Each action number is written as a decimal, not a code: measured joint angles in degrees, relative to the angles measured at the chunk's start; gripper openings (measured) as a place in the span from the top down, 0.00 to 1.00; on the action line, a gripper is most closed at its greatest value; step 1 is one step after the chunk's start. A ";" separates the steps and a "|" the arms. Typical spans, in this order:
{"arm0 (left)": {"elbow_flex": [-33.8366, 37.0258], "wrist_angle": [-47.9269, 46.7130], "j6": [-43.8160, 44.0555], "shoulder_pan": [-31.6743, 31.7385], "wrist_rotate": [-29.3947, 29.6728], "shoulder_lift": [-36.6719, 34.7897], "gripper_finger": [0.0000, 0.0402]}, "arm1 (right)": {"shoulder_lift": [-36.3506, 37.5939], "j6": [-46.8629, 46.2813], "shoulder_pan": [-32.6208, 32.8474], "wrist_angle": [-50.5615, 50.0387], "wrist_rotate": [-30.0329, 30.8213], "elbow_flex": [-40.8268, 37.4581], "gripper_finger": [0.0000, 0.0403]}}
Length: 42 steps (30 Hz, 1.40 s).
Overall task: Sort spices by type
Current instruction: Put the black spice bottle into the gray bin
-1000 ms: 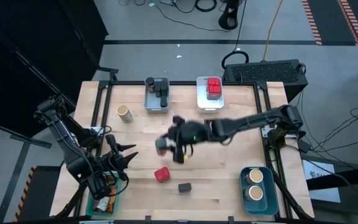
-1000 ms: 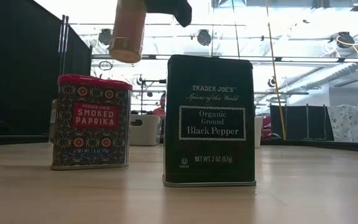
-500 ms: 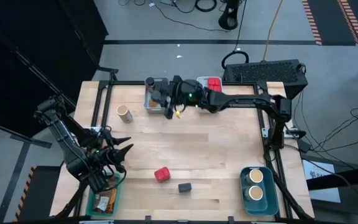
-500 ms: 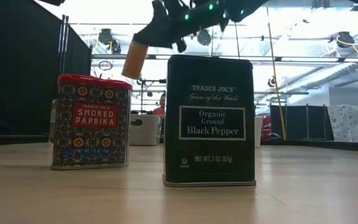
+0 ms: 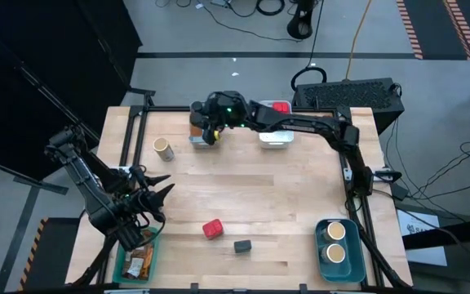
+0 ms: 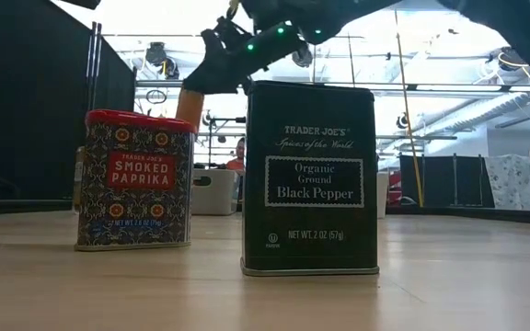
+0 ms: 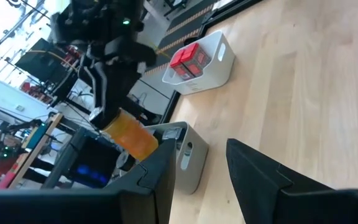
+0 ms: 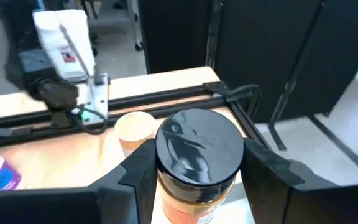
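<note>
Right gripper has swung from table centre to the far edge, now over the grey bin, fingers clamped on the black-capped orange jar. The bin's contents are hidden under it. Left gripper waits part-open, empty, beside the teal bin. Red tin and black tin sit well short of the right gripper.

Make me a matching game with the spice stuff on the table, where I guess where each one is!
Things:
1. red tin
2. orange jar
3. tan-topped jars
4. red boxes

Places:
A. in the teal bin
B. in the right gripper
C. loose on the table
D. in the white bin

Pairs: 1-C, 2-B, 3-A, 4-D
</note>
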<state>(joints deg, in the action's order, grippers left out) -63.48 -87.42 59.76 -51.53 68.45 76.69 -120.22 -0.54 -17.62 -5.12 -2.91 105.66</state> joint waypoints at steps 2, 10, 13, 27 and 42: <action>0.00 0.00 0.00 0.00 -0.34 0.00 0.64 | -1.74 -1.02 -0.38 -3.43 0.05 3.19 0.58; 0.00 -0.39 -0.03 0.04 -0.58 0.00 0.64 | -4.69 -2.01 -0.80 -5.87 0.17 6.48 0.58; 0.00 -0.48 -0.06 0.02 -0.69 0.00 0.64 | -4.69 -1.96 -0.79 -5.83 0.18 6.48 0.58; 0.00 -0.66 -0.13 0.02 -0.73 0.00 0.64 | -5.93 -0.76 -1.15 -5.53 2.89 6.02 0.58; 0.00 -0.64 -0.19 0.04 -0.69 0.02 0.64 | -8.60 -2.16 -1.36 -2.37 2.86 6.02 0.58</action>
<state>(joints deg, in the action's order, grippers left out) -63.48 -88.06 59.58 -51.48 67.77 76.71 -128.82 -2.70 -18.97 -7.48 -0.05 111.68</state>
